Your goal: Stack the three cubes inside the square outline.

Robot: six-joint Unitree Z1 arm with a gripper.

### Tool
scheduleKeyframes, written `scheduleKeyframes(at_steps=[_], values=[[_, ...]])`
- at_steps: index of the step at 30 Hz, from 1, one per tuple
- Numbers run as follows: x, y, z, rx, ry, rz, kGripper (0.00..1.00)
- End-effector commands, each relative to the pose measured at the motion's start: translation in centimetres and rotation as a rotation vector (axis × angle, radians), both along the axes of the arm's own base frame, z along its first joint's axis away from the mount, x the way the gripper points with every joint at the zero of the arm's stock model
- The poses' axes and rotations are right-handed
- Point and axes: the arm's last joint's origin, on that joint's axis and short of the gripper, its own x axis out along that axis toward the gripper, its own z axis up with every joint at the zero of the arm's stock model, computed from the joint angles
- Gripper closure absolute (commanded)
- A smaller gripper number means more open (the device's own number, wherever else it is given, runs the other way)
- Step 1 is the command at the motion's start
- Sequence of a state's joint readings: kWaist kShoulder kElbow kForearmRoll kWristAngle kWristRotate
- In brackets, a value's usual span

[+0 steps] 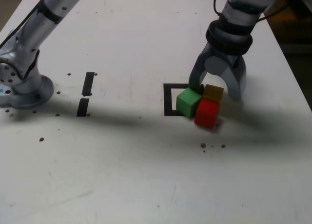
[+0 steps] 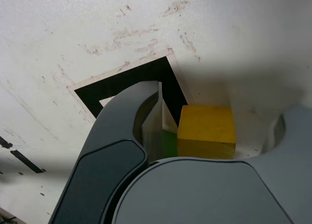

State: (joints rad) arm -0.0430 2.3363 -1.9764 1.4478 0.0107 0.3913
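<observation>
Red cube (image 1: 206,112) is sitting nearest, touching green cube (image 1: 188,101) and yellow cube (image 1: 213,92) at the square outline (image 1: 169,100) on the counter (image 1: 146,175). I am straddling yellow with the hand (image 1: 218,90), jaws partly open, gripping nothing. I am judging: centre both fingers squarely before closing, without nudging neighbours.

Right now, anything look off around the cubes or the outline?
Nothing is stacked: the green cube, yellow cube and red cube sit bunched on the table. The green cube covers part of the square outline; the red one looks tilted and outside it. The hand straddles the yellow cube.
</observation>
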Motion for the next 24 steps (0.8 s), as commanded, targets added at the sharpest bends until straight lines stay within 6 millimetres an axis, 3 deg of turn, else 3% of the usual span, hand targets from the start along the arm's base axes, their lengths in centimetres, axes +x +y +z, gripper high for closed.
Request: scheduleKeyframes(at_steps=[1,6,10,19,24], values=[[0.0,-0.2,0.0,-0.005,-0.001,-0.002,0.47],[0.1,-0.4,0.0,-0.036,-0.004,-0.010,0.70],[0.1,-0.6,0.0,-0.052,-0.009,-0.016,0.81],[-0.1,-0.1,0.6,0.001,-0.017,-0.012,0.88],[-1.0,1.4,3.1,0.070,-0.059,0.029,0.88]])
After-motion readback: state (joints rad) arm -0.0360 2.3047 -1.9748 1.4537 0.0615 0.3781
